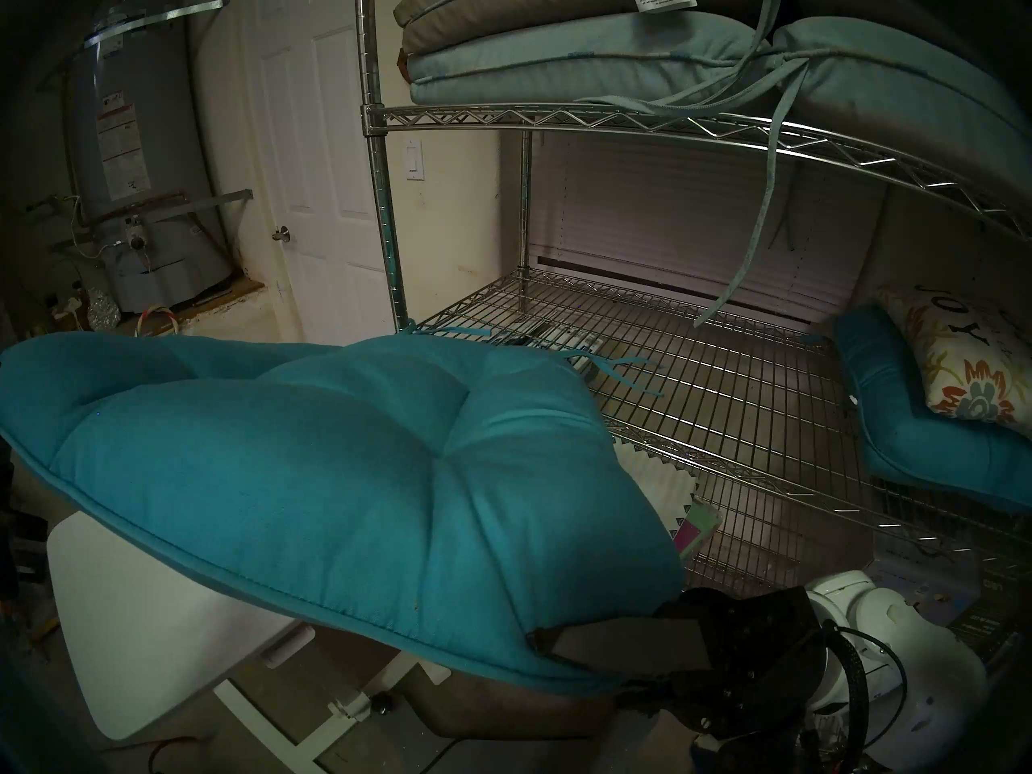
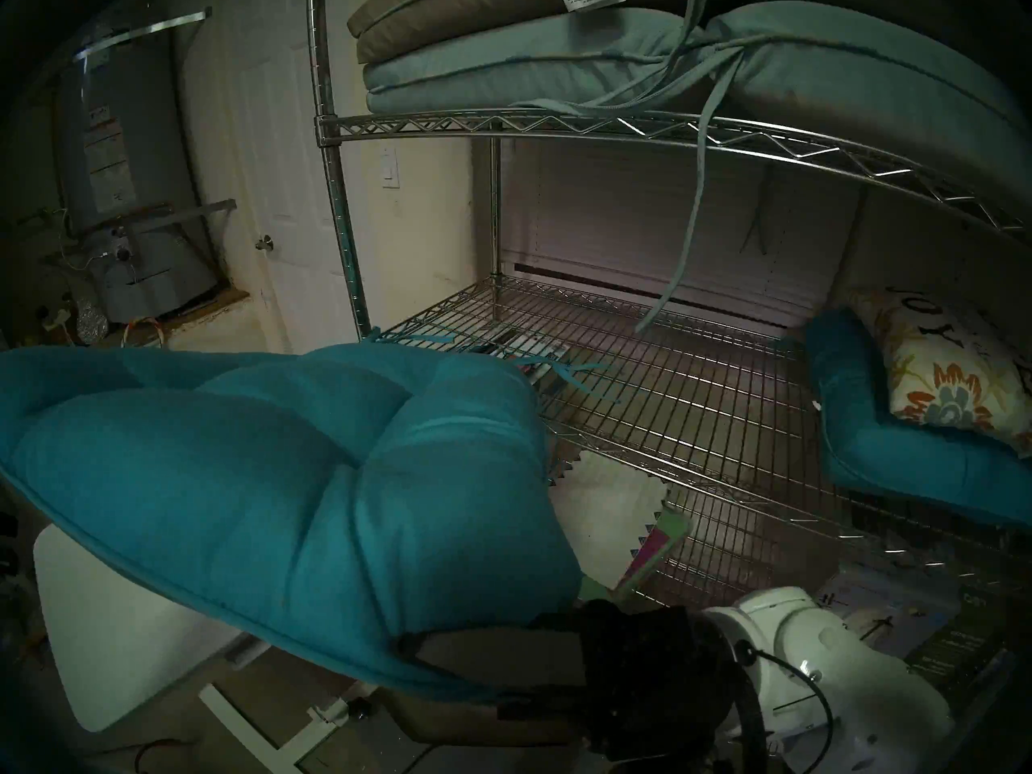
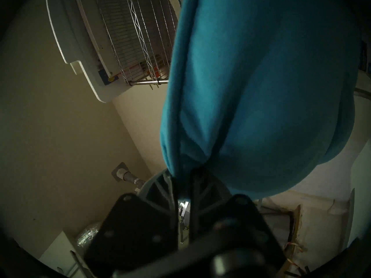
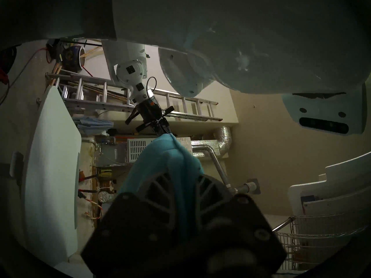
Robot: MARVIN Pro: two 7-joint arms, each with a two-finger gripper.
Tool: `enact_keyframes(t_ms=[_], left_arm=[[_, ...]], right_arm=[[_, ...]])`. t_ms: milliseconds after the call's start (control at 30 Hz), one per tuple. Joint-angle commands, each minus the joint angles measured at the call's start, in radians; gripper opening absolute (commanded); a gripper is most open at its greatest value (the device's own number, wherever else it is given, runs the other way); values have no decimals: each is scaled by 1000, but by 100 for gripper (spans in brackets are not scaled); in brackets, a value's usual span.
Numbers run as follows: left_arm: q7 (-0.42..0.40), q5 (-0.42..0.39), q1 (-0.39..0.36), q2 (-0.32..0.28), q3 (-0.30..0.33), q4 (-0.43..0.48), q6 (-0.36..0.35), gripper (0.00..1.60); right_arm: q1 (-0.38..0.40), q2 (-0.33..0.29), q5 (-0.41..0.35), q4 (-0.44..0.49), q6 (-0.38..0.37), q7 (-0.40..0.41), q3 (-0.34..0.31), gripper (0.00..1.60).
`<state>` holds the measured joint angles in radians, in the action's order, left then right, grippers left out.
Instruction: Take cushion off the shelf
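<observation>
two end effectors carried the cushion (image 1: 335, 477) between them, so it hung like a sling across the lower left of the head view. the right end effector (image 1: 550, 641) sat at the lower middle of that frame, its jaws pressed together on the near piped edge. the left end effector (image 3: 183, 173) was cut off at the left edge of the head view; its own wrist view showed it pinching a gathered corner of the blue fabric at lower centre, with the rest of the cushion ballooning toward the upper right. holding two opposite edges probably kept the floppy pad from folding or dragging.

the cushion was almost wholly clear of the shelf (image 1: 726, 376), whose middle wire tier lay bare at centre right. only its far corner and thin ties (image 1: 631, 373) seemed to reach over that tier's front left corner; whether they touched the wire could not be told. below the cushion, at lower left, stood the white counter (image 1: 111, 616), a likely place to set it down. a bent cushion (image 1: 921, 449) with a flowered pillow (image 1: 971, 365) stayed on the tier at far right.
</observation>
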<state>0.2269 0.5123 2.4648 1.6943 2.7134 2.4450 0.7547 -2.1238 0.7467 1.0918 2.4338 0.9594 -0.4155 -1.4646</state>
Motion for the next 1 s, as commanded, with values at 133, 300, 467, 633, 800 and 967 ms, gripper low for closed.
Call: enact_keyframes(t_ms=[133,300,467,633,800,967], left_arm=[[55,-102,20,61,158,-1,-17,0],[55,-125,29,70,166,-5,-11,0],[52,-145,37,76,166,-13,-9,0],[52,-171,45,78,166,-24,-9,0],[51,-187,47,75,166,-35,-12,0],[46,-205,45,62,166,-50,-22,0]], right_arm=[[96,16,22,10,1,14,38,0],[132,27,34,10,-3,34,57,0],[168,40,47,10,-10,62,83,0],[209,61,52,10,-14,93,119,0],[249,81,58,10,-21,122,153,0],[301,109,68,10,-33,156,197,0]])
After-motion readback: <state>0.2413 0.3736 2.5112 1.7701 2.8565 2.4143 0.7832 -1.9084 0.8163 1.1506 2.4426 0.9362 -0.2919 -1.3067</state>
